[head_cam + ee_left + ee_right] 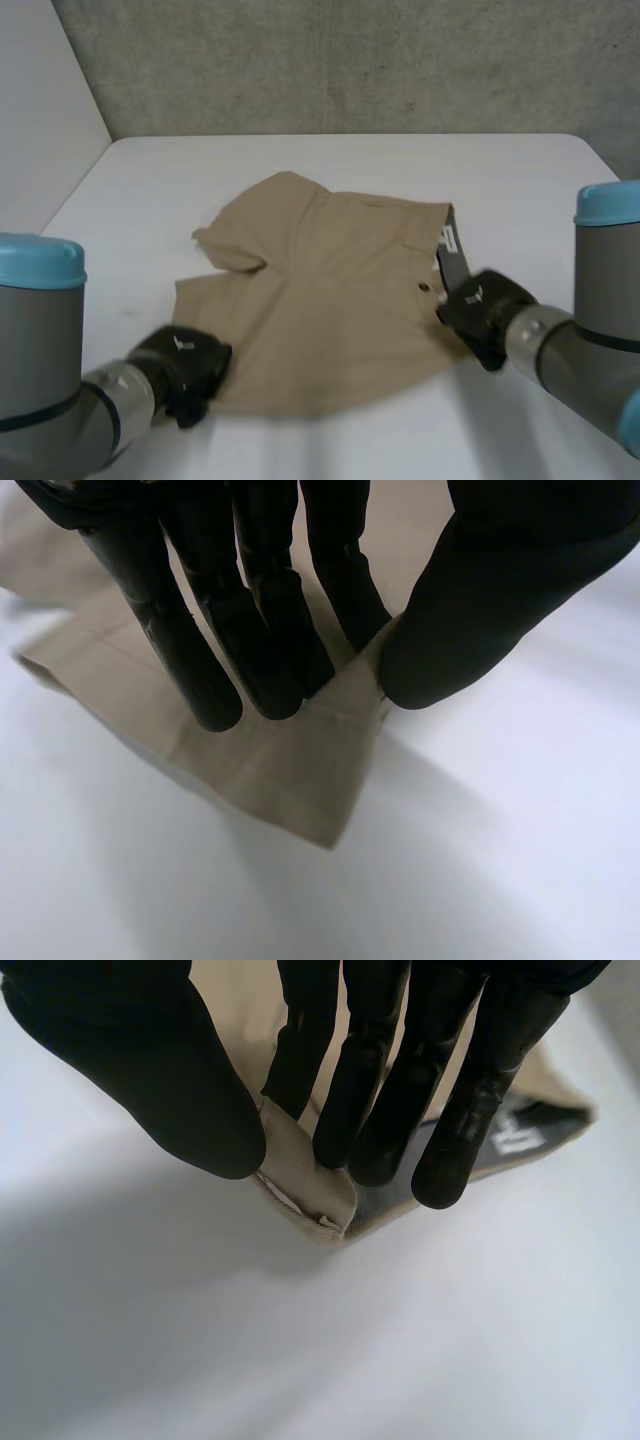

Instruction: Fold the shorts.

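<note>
Lying flat in the middle of the white bench [400, 165], the tan shorts [330, 310] have the waistband [449, 240] at the right and both leg hems at the left. The far leg's hem corner is turned over on itself. The waistband edge is flipped up, showing dark lining and a white label [515, 1138].

The left robot hand [185, 365] is at the near-left hem corner. In the left wrist view its fingers [260, 630] lie straight on top of the cloth [290, 770] and the thumb [470, 610] meets the cloth's edge, pinching the corner, which sits slightly off the bench.

The right robot hand [480, 305] is at the near end of the waistband. In the right wrist view its thumb [150, 1070] and fingers [380, 1070] are closed on the thick folded band [305, 1175], nipping it between them.

Bare bench lies beyond the shorts' far edge, along the right side and in a narrow near strip. A grey wall [350, 60] bounds the far edge.
</note>
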Robot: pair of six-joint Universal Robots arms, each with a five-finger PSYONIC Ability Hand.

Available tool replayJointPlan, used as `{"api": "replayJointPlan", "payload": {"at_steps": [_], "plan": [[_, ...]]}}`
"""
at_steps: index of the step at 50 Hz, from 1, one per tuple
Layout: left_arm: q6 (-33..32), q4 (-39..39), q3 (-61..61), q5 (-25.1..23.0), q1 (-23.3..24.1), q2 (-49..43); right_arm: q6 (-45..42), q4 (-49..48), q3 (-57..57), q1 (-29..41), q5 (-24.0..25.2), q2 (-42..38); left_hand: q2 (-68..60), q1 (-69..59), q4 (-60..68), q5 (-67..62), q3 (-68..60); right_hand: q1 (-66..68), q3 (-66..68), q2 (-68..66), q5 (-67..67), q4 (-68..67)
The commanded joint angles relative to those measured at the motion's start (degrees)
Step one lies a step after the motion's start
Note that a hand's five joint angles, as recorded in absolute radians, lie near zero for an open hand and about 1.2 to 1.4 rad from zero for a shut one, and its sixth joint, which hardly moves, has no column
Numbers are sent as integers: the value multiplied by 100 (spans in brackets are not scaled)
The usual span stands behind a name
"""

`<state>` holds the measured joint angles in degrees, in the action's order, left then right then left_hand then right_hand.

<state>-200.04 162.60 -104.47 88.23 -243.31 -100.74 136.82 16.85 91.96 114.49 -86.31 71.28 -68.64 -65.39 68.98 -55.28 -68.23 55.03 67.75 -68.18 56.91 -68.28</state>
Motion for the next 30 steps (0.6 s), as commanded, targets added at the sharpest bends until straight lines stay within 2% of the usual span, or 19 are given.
{"api": "replayJointPlan", "payload": {"at_steps": [1, 14, 17, 18, 21, 22, 24, 28, 30], "plan": [[0, -782, -108, -262, 222, -42, -981, 1093, 717, -461, -9, 395, -1136, -1461, 1102, -1472, -1177, 2497, 1225, -1182, 1309, -1172], [-26, -624, 251, -262, 213, 28, -973, 812, 920, -568, 61, 439, -1136, -1461, 1102, -1472, -1177, 2497, 1225, -1182, 1309, -1172], [-44, -519, 489, -262, 187, 80, -973, 707, 894, -568, 52, 439, 1947, 1623, -1981, 1611, 1907, 2497, 1225, -1182, 1309, -1172], [-44, -345, 646, -253, 126, 150, -973, 680, 885, -568, 52, 439, 2706, 2381, -2740, 2370, 2665, 2497, 1225, -1182, 1309, -1172], [-44, 147, 858, -253, -163, 204, -973, 496, 894, -568, 44, 430, 2630, 2305, -2664, 2294, 2589, 2497, 1225, -1182, 1309, -1172], [-35, 558, 919, -279, -443, 212, -973, 460, 903, -568, 35, 430, 2563, 2238, -2597, 2227, 2522, 2497, 1225, -1182, 1309, -1172], [-26, 938, 955, -341, -691, 213, -973, 399, 920, -559, 35, 422, 2529, 2204, -2563, 2192, 2488, 2497, 1225, -1182, 1309, -1172], [-18, 1765, 1043, -736, -955, 20, -964, 337, 964, -533, 35, 422, 2311, 1986, -2345, 1975, 2270, 2497, 1225, -1182, 1309, -1172], [26, 2117, 1201, -991, -991, -418, -955, 302, 973, -515, 35, 422, 2209, 1885, -2243, 1873, 2169, 2497, 1225, -1182, 1309, -1172]]}}
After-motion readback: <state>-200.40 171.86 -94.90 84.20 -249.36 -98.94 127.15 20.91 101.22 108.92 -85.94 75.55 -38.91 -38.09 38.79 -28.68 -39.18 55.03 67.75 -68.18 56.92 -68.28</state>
